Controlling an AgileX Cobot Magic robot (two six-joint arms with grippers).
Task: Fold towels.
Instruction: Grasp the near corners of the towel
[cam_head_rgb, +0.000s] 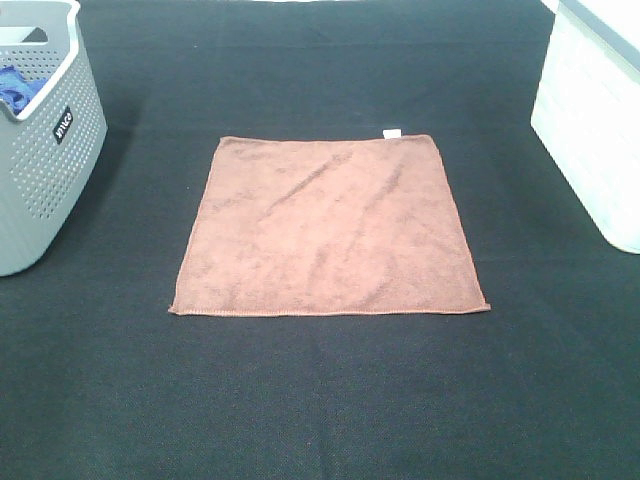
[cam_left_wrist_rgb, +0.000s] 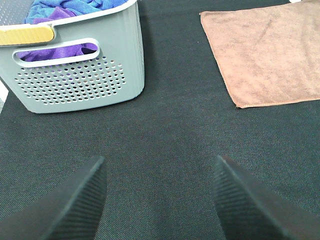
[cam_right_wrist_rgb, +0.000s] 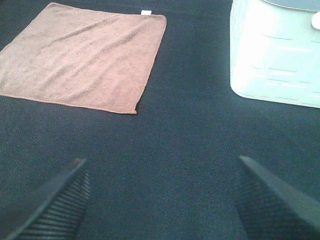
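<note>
Clerk: Item 1, left hand. Two ribbed black fingers, spread wide, nothing between them, held over bare bench. Item 2, right hand. Likewise spread and empty.

Checker: And the piece to be folded?

Clerk: Item 3, terracotta towel. One square microfibre cloth, lying flat and unfolded at the middle of the bench, between the two hands and touched by neither. Small white tag on the far edge, close to the far right corner. Stitched hem all round; faint creases across the pile.

Checker: Handling?

Clerk: Judged light, soft and limp. It has no stiffness to keep a shape, so a lifted edge will likely droop and drag. The nap probably clings a little to the woven bench cover and should not be slippery. Not fragile.

Checker: Where to take hold?

Clerk: Suggested: the two near corners, one per hand, pinched at the hem where the cloth looks thickest. Fingers should come down close to the bench to catch the single layer. Carrying both corners towards the far edge should halve it evenly.

Checker: Other stock?

Clerk: Item 4, grey perforated basket, left of the towel and well apart, holding a blue cloth and a purple cloth. Item 5, white bin, right side, well apart; contents not visible.
</note>
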